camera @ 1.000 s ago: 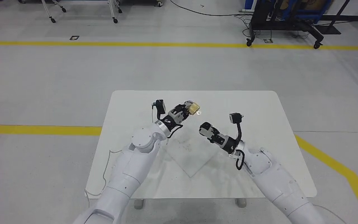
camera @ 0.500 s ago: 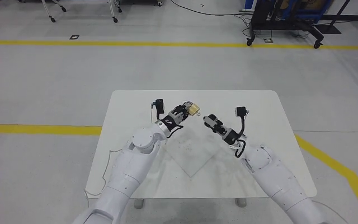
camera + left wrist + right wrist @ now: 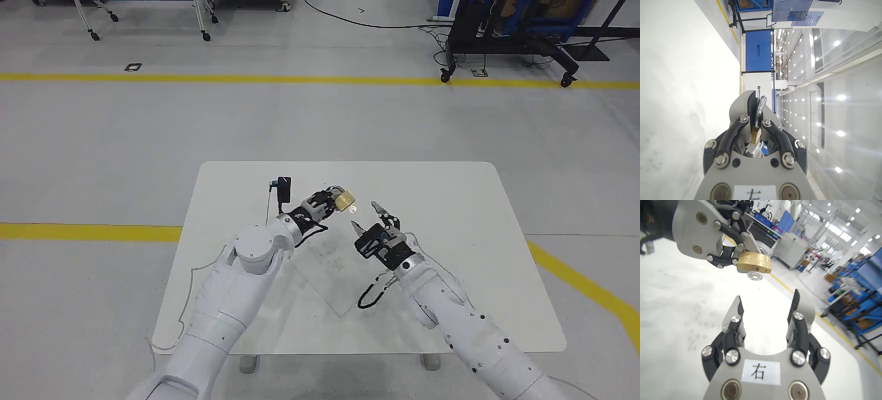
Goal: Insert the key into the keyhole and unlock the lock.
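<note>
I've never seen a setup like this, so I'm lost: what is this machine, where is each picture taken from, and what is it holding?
It is a robot with two white arms, each ending in a two-fingered gripper, working over a white table. One picture looks down from above the arms; the other two come from cameras on each wrist. The left gripper is shut on a brass padlock, held above the table. A silver key sticks out of its keyhole. The right gripper is open, facing the key without touching it.
</note>
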`<move>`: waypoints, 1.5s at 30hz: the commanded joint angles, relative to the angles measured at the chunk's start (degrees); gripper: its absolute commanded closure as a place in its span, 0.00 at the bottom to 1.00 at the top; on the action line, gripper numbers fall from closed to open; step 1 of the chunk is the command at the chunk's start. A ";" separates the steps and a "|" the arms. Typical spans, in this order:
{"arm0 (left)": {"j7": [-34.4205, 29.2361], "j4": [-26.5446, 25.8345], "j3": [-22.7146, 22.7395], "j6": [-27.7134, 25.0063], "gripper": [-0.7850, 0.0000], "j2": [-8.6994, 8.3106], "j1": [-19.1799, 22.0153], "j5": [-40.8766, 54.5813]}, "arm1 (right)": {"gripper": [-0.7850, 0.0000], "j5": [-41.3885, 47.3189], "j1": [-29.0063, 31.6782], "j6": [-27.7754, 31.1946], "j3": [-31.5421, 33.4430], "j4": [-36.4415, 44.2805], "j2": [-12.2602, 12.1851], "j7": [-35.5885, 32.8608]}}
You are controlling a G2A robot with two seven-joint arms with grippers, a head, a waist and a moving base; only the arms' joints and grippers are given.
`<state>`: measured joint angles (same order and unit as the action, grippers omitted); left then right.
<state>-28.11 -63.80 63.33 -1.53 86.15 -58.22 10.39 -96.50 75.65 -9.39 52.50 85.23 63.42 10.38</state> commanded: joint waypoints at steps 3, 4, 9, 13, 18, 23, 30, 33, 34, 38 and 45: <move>0.28 -0.62 -0.47 0.97 1.00 -0.10 -0.17 -1.36 | 0.55 -10.68 0.72 -7.32 -1.93 0.73 0.60 -2.67; 0.38 -0.69 -0.56 1.07 1.00 -0.11 -0.18 -1.58 | 0.54 -11.60 0.75 -8.00 -2.04 0.81 0.73 -2.97; 0.55 -0.75 -0.99 1.73 1.00 -0.19 -0.12 -2.62 | 0.55 -14.79 1.19 -7.41 -1.87 1.49 0.96 -3.91; 0.41 -0.75 -1.04 1.64 1.00 -0.23 -0.12 -2.63 | 0.59 -17.25 1.48 -4.79 -1.36 2.51 0.97 -6.64; 0.22 -0.73 -1.15 1.58 1.00 -0.28 -0.10 -2.63 | 0.67 -18.59 2.17 -3.51 -0.71 3.91 1.06 -7.39; -0.22 -0.94 -1.38 1.62 1.00 -0.34 -0.10 -2.81 | 0.69 -19.56 2.45 -2.79 -0.11 4.41 1.31 -8.26; -0.33 -1.10 -1.46 1.48 1.00 -0.46 -0.16 -3.09 | 1.00 -20.05 2.66 -1.18 0.46 4.78 1.71 -8.85; -0.43 -1.13 -1.52 1.24 1.00 -0.51 -0.22 -3.22 | 1.00 -19.12 2.75 -0.43 0.83 4.93 1.90 -8.44; -0.28 -1.17 -1.53 1.07 1.00 -0.53 -0.25 -3.40 | 1.00 -18.35 2.84 -0.20 1.04 5.00 1.97 -8.20; -0.84 -1.27 -1.64 -0.10 1.00 -0.56 -0.40 -3.07 | 1.00 -11.87 3.29 0.61 2.66 5.35 2.30 -6.77; -0.82 -0.90 -1.26 -4.15 1.00 -0.52 -0.83 -0.92 | 1.00 7.08 4.82 6.09 7.34 5.84 2.71 -0.73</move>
<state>-28.71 -64.69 62.01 -4.94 85.64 -58.97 9.11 -93.77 80.17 -5.05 58.96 91.18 66.12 8.61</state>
